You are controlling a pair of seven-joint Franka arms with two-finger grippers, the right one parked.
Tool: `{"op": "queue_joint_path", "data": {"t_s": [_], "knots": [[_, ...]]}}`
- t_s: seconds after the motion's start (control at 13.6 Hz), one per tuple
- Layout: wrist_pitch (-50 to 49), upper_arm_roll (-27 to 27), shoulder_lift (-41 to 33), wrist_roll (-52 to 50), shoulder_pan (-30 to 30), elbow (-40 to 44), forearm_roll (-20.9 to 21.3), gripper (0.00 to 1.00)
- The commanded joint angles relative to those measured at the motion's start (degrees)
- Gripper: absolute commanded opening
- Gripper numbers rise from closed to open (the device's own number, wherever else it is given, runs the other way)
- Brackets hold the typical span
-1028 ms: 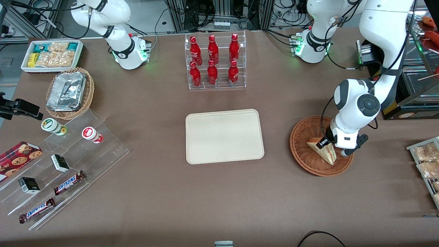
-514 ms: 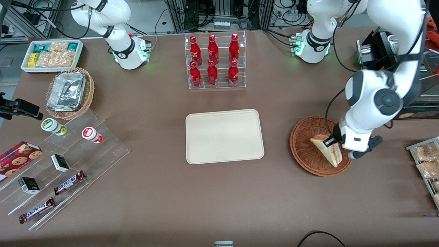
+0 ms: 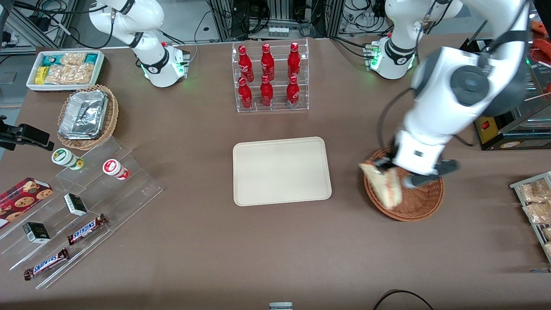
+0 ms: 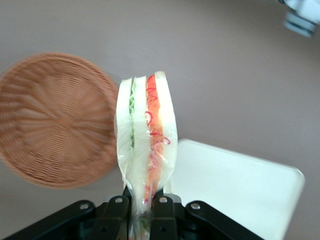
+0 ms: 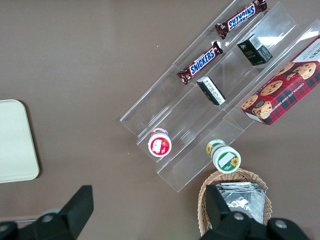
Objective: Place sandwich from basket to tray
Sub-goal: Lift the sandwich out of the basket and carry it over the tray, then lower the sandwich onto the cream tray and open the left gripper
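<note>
Snickers bars [image 3: 46, 263]: two, lying on the clear acrylic stepped display [image 3: 82, 215] nearest the front camera, toward the parked arm's end of the table; small dark boxes [image 3: 75, 204] and a cookie box [image 3: 22, 197] share the display, with two capped cups [image 3: 66, 158] on its higher steps.

Basket [image 3: 413, 202]: round, reddish-brown wicker, resting on the brown table [image 3: 275, 249] toward the working arm's end; its bowl is empty in the left wrist view.

Sandwich [image 3: 384, 183]: clear-wrapped wedge, raised above the basket's rim on the side that faces the tray, blurred in the front view. In the left wrist view its red and green filling layers run along the edge, and its narrow end sits pinched between the two fingers.

Gripper [image 3: 386, 164]: left arm's, above the basket's edge, fingers [image 4: 161, 212] clamped on the sandwich.

Tray [image 3: 282, 170]: cream-beige, rectangular, flat on the table near its middle, beside the basket and apart from it; nothing lies on it.

Foil trays [image 3: 84, 114]: stacked in a lighter tan wicker basket [image 3: 109, 122], farther from the camera than the display.

Red bottles [image 3: 267, 75]: six, upright in a clear rack, farther from the camera than the tray.
</note>
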Motion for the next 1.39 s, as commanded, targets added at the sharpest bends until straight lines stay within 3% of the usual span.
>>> {"op": "queue_joint_path", "data": {"t_s": [0.0,0.44,0.66,1.03,1.32], "knots": [[-1.1,-0.5,7.6,-3.2,-7.9,6.2,0.9,0.00],[3.2,-0.5,18.0,-4.2,-17.9,10.2,2.8,0.00],[9.9,-0.4,23.5,-7.3,-22.1,10.1,6.9,0.00],[13.7,-0.3,29.1,-8.7,-24.3,9.9,12.8,0.00],[15.5,-0.3,30.6,-9.8,-25.4,9.7,13.7,0.00]]}}
